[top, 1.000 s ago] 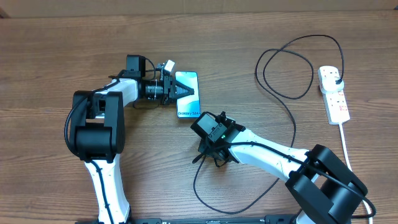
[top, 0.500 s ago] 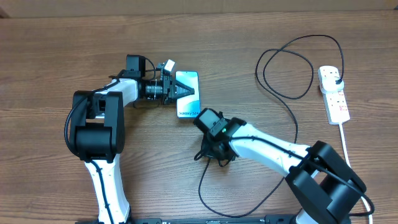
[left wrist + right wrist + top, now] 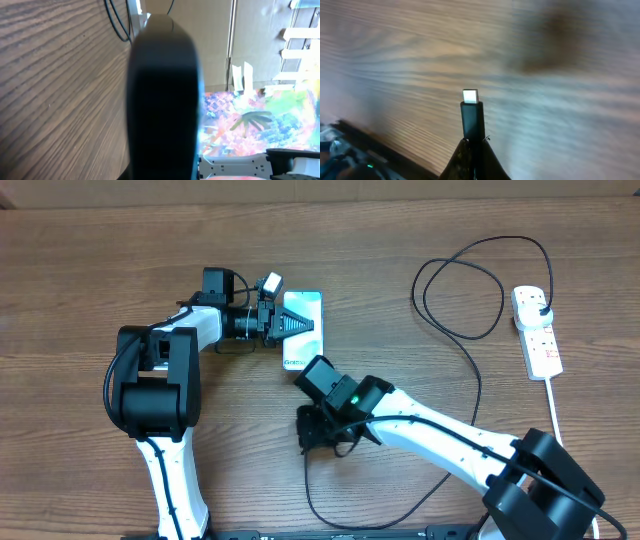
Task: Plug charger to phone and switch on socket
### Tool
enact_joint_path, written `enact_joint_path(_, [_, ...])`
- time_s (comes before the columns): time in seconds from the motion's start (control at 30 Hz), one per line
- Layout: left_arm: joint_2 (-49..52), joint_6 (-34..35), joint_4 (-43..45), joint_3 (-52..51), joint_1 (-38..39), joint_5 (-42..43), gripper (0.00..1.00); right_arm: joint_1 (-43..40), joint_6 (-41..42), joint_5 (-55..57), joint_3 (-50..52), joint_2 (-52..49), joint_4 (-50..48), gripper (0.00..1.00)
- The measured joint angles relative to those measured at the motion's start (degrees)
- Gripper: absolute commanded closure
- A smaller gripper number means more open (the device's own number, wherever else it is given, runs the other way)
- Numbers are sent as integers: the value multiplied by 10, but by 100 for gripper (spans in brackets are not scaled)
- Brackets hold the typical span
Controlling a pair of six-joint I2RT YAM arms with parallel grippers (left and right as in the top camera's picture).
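Observation:
The phone (image 3: 305,340), with a light-blue screen, lies just right of my left wrist. My left gripper (image 3: 291,325) is shut on its upper part and holds it about flat. In the left wrist view the phone's dark edge (image 3: 162,100) fills the middle. My right gripper (image 3: 312,436) is below the phone, shut on the charger's connector (image 3: 472,117), whose metal tip (image 3: 470,95) points out over the table. The black cable (image 3: 478,395) loops right to a black plug (image 3: 541,302) seated in the white socket strip (image 3: 540,340).
The strip's white cord (image 3: 557,415) runs down the right side of the wooden table (image 3: 90,270). The cable makes a loop near the table's front edge (image 3: 330,515) and another at the back right (image 3: 455,300).
My right gripper has moved left and down with the connector, dragging the cable's near loop along. My left gripper has raised the phone a little.

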State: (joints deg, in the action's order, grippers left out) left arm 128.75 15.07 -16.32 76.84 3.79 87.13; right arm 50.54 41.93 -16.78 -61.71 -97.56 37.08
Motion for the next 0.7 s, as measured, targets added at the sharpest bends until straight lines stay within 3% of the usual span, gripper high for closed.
enact_joint_path(0.23, [-17, -33, -17, 0, 0, 1, 96, -34, -4, 14, 0, 0, -69, 96])
enact_joint_path(0.43, [-22, -27, -32, 0, 0, -46, 96, -51, -6, 33, 0, 0, -112, 96])
enact_joint_path(0.7, [-22, -21, -61, 0, 2, -45, 96, -50, -6, 42, 0, 0, -70, 96])
